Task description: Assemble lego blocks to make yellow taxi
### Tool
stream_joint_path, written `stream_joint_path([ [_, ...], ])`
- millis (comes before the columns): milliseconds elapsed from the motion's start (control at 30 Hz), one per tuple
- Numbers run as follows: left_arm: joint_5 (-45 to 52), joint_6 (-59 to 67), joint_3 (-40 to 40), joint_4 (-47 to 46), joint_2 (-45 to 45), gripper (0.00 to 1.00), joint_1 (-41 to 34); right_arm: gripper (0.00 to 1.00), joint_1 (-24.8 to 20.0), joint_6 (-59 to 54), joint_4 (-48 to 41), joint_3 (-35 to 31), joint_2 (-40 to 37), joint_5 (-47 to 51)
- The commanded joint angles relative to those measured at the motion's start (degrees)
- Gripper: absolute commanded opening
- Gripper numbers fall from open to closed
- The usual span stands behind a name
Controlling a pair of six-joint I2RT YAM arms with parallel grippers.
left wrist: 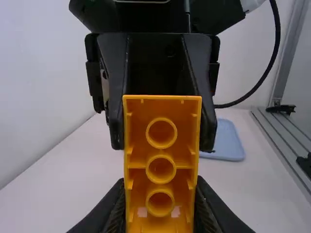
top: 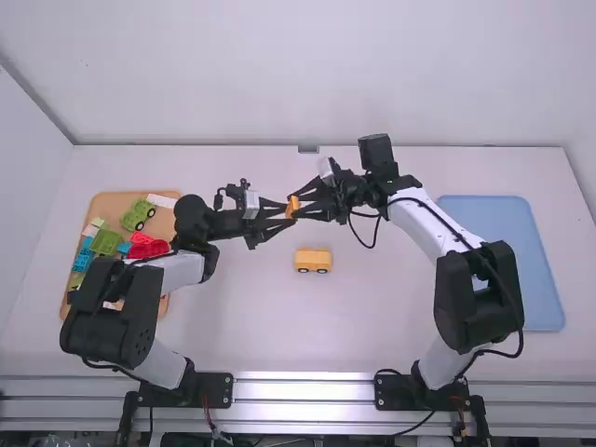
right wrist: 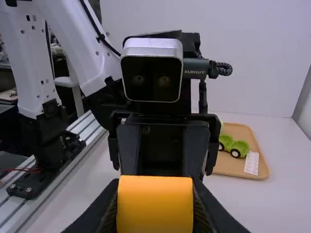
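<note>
Block, orange (top: 292, 206), is clamped by left gripper (top: 286, 211) from nine o'clock and right gripper (top: 299, 204) from three, both closed onto it. Wheeled yellow block (top: 313, 260) stands at its five o'clock, on the table (top: 251, 326).

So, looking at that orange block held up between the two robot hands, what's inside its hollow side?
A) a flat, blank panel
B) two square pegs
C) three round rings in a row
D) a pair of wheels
C: the left wrist view looks into the orange block, where three round rings line up along its length.
</note>
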Motion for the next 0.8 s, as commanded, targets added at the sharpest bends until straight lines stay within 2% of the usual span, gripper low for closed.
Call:
stream_joint_path([
  [0, -0.26, -1.29, 0.7, 1.57, 0.02, 0.03, -0.22, 0.22, 0.55, -0.35, -0.31, -0.13, 0.44, 0.59],
  [33, -0.31, -1.16, 0.7, 1.64, 0.02, 0.08, -0.22, 0.19, 0.74, -0.35, -0.26, -0.13, 0.46, 0.68],
  [100, -0.46, -1.05, 0.7, 1.6, 0.02, 0.36, -0.22, 0.16, 0.72, -0.33, -0.24, -0.11, 0.44, 1.6],
  [133, -0.44, -1.05, 0.7, 1.6, 0.02, 0.6, -0.2, 0.16, 0.39, 0.2, 0.09, -0.11, 0.44, 2.97],
  [167, -0.44, -1.03, 0.7, 1.57, 0.02, 0.77, -0.22, 0.16, -0.04, 2.4, 1.33, -0.13, 0.44, 4.83],
  [200, -0.68, -0.94, 0.7, 1.33, 0.02, 1.0, -0.2, 0.17, -0.35, 6.25, 3.08, -0.13, 0.44, 8.13],
  [233, -0.94, -0.83, 0.7, 1.16, 0.02, 0.99, -0.2, 0.17, -0.39, 7.06, 3.37, -0.13, 0.44, 8.81],
  [333, -12.63, 3.96, 0.7, -8.83, 0.02, 0.99, 0.61, 0.13, -0.37, 19.23, 5.46, -0.13, -0.46, 28.72],
  [367, -13.64, 4.17, 0.7, -9.46, 0.02, 0.99, 0.61, 0.13, -0.37, 19.52, 5.2, -0.13, -0.59, 30.6],
  [433, -27.1, 5.6, 0.7, -16.61, 0.02, 0.99, 0.2, 0.14, -0.48, 20.33, 2.03, -0.11, -1.73, 43.19],
  [567, -50.84, 4.96, 0.7, -24.65, 0.02, 0.99, 0.11, 0.2, 0.61, 19.34, -7.74, -0.11, -3.82, 67.95],
  [600, -51.58, 4.96, 0.7, -24.9, 0.02, 0.99, 0.11, 0.2, 0.79, 19.06, -8.74, -0.11, -3.91, 69.99],
  [667, -57.9, 4.98, 0.7, -27.19, 0.02, 0.99, 0.11, 0.21, 1.64, 16.06, -17.14, -0.11, -4.13, 80.26],
  [733, -59.01, 4.98, 0.7, -27.02, 0.02, 0.99, 0.11, 0.23, 1.57, 10.43, -26.4, -0.13, -3.61, 81.57],
  [767, -58.99, 5.01, 0.7, -26.88, 0.02, 0.99, 0.11, 0.23, 1.57, 9.51, -27.63, -0.13, -3.43, 81.33],
])
